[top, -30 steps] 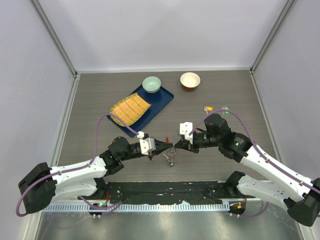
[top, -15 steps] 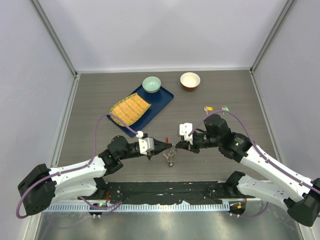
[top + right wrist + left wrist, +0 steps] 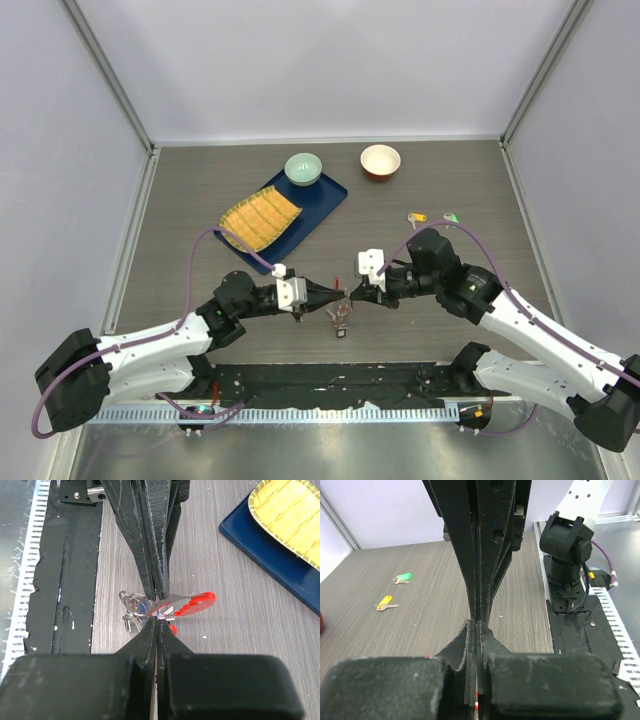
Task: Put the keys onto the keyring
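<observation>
Rearward, blue tray [image 3: 324,204] w/ mat [image 3: 262,219], green bowl [image 3: 303,168]; both jaws pinch keyring [image 3: 196,602].

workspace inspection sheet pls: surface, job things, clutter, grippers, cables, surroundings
surface: grey wood-grain table
job's things: keyring with a red-handled tool, between the gripper tips; yellow key and green key lying loose at far right; black key not made out
clutter: blue tray bearing a yellow woven mat and a green bowl; red bowl to its right
grippers: left gripper and right gripper both shut, tips nose to nose at the keyring; what each pinches cannot be told
cables: left arm's purple cable and right arm's purple cable loop off the arms
surroundings: pale walls on three sides; black base rail at near edge
</observation>
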Controlling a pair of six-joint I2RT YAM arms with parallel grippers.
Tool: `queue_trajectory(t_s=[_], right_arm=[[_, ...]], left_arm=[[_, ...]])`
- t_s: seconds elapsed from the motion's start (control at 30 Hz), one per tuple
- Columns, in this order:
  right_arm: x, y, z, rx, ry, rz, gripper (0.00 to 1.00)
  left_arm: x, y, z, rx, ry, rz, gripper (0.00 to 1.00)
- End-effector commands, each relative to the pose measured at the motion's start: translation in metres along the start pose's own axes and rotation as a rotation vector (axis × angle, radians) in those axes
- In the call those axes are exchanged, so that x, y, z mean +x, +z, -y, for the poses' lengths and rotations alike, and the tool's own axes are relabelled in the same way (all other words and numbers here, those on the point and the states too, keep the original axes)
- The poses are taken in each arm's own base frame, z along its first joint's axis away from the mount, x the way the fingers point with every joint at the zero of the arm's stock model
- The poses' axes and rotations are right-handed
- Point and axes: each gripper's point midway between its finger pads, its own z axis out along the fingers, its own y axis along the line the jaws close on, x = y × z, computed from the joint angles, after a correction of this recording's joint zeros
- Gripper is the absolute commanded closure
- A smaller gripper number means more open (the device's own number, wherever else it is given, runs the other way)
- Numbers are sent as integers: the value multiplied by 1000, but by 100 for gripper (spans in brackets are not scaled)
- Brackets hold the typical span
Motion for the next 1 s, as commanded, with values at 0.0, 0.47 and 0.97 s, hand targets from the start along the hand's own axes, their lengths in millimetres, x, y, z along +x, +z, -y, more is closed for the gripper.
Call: queue_trajectory(t_s=[0.0, 0.47, 0.97], right_arm=[[-18, -1, 0, -21, -40, 51, 99], [-21, -3, 6, 16, -55, 68, 99], [-18, 0, 5, 7, -42, 64, 99]], left_arm=[[-38, 6, -8, -5, 65, 109, 100], [-38, 7, -8, 0, 58, 108, 100], [-39, 8, -11, -15, 56, 112, 100]])
